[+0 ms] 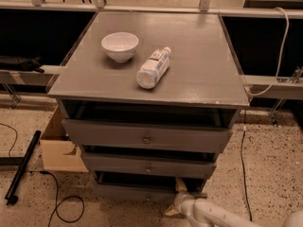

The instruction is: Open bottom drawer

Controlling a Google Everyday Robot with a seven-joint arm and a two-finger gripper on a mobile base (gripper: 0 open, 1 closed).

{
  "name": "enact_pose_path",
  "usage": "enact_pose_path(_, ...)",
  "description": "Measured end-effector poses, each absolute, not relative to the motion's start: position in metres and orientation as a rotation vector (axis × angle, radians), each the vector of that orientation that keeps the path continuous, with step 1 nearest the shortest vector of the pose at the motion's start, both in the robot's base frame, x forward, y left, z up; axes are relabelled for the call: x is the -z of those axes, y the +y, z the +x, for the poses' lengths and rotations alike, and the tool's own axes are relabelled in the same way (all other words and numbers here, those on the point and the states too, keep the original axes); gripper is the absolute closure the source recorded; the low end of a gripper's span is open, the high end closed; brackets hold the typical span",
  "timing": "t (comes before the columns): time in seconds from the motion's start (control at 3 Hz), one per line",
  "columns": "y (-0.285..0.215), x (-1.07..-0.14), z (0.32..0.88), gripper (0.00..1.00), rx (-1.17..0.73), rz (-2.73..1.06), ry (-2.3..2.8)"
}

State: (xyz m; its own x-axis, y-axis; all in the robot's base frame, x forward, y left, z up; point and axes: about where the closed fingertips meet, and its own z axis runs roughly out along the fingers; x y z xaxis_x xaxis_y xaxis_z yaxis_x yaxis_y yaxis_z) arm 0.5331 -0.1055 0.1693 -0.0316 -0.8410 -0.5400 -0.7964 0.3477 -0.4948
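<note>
Camera view: gripper [175, 197] sits low by the bottom drawer's [128, 191] right end; its grip, can't tell.

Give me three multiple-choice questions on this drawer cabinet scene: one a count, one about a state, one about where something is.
1. How many drawer fronts does the cabinet have? A) two B) five C) three
2. How is the bottle resting? A) upright B) on its side on the cabinet top C) standing upside down
3. Where is the gripper? A) low, by the right end of the bottom drawer B) on the cabinet top C) touching the bottle

Answers: 1 C, three grey fronts are stacked under the top. 2 B, its body lies flat on the top. 3 A, it sits near the picture's lower edge, close to that drawer front.
</note>
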Motion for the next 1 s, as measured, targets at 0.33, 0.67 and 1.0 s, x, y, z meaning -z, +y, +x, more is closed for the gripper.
enact_pose_path(0.33,-0.1101,-0.1513,0.5462,0.00,0.075,-1.444,1.856)
enact_pose_path(0.67,-0.1101,-0.1513,0.5462,0.00,0.075,-1.444,1.856)
enact_pose_path(1.0,-0.1101,-0.1513,0.5462,0.16,0.075,-1.444,1.856)
